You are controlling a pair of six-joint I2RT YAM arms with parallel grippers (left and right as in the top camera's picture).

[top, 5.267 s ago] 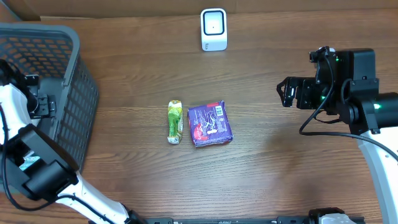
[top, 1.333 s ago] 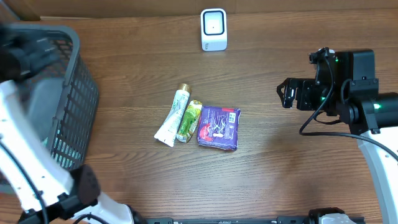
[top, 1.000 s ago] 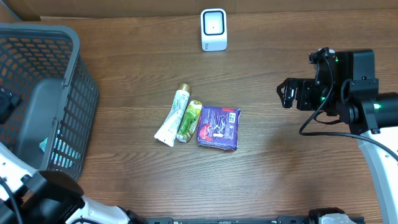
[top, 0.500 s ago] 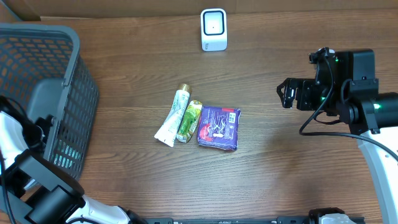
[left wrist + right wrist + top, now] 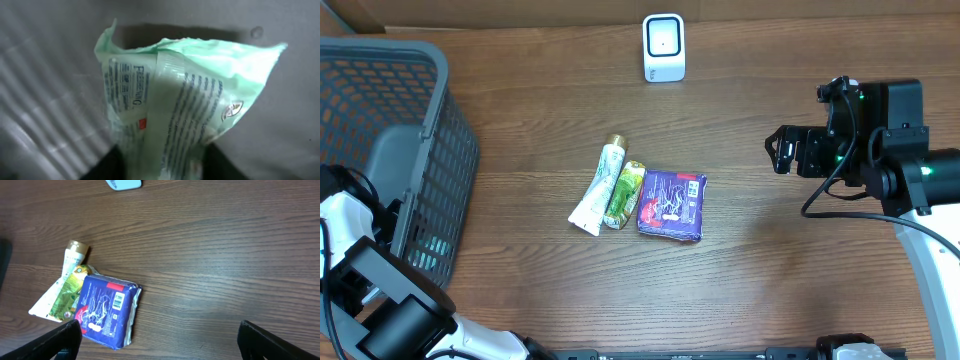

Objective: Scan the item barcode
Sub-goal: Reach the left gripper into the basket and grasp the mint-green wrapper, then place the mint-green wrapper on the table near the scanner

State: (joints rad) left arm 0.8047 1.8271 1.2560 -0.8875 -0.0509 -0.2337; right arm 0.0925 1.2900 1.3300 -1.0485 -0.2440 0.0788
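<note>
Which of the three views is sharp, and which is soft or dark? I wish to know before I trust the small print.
Overhead view: even light, sharp wood grain on the table, no glare. Right wrist view: also sharp, the barcode on the purple packet is distinct. Left wrist view: dim and soft, the green packet fills the frame and its small print is blurred.

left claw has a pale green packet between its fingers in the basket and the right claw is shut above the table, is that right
Not quite. The right claw is open, not shut: the right wrist view shows its fingers spread wide above the table. The rest holds: the left claw has the pale green packet between its fingers in the basket.
</note>
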